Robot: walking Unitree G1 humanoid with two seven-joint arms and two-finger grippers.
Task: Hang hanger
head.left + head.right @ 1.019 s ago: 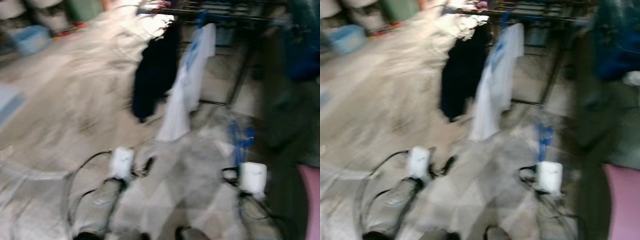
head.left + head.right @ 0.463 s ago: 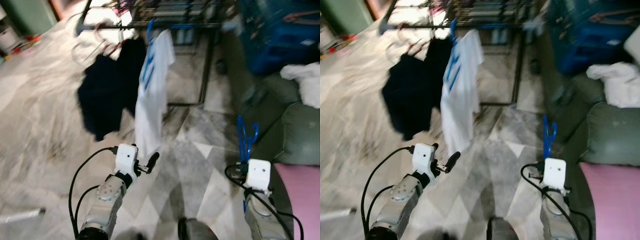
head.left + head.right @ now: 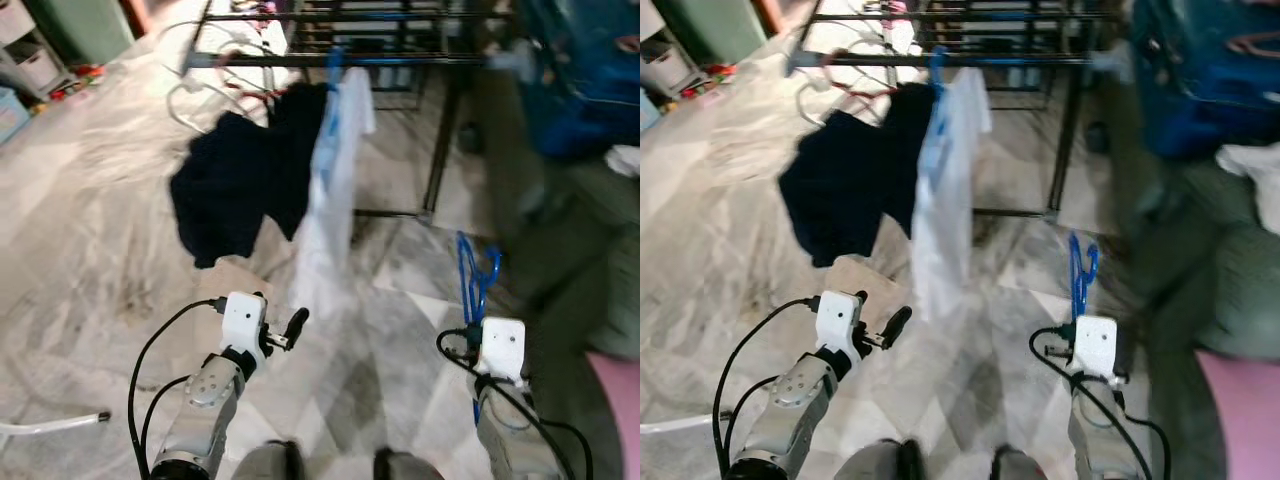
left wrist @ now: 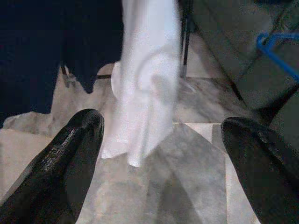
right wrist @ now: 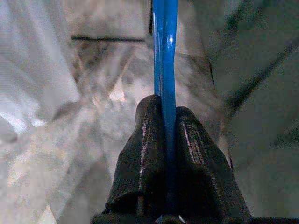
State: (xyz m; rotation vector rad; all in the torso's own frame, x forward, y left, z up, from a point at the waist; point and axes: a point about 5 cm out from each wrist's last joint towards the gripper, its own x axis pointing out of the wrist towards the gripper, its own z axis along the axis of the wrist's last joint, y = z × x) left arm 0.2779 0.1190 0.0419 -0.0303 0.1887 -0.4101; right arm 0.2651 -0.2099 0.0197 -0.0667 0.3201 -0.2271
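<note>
A blue plastic hanger [image 3: 476, 275] stands up from my right gripper [image 5: 164, 116], whose fingers are shut on it, low on the right. Ahead stands a black clothes rail [image 3: 360, 60] carrying a white shirt [image 3: 330, 190] on a blue hanger and a dark navy garment [image 3: 240, 180]. My left gripper [image 4: 161, 128] is open and holds nothing; it points toward the hem of the white shirt [image 4: 145, 79]. The held hanger [image 3: 1080, 270] is well short of the rail and lower than it.
The rail's upright post [image 3: 440, 140] rises between the clothes and a blue bulky object [image 3: 580, 70] at the right. A grey sofa edge [image 3: 1240, 290] and a pink cushion [image 3: 1250, 410] lie at the right. A white rod [image 3: 50, 425] lies on the marble floor at lower left.
The view has swung and sharpened: the rail and clothes now sit nearer the middle. Both arms have shifted a little, the right one still holding the blue hanger.
</note>
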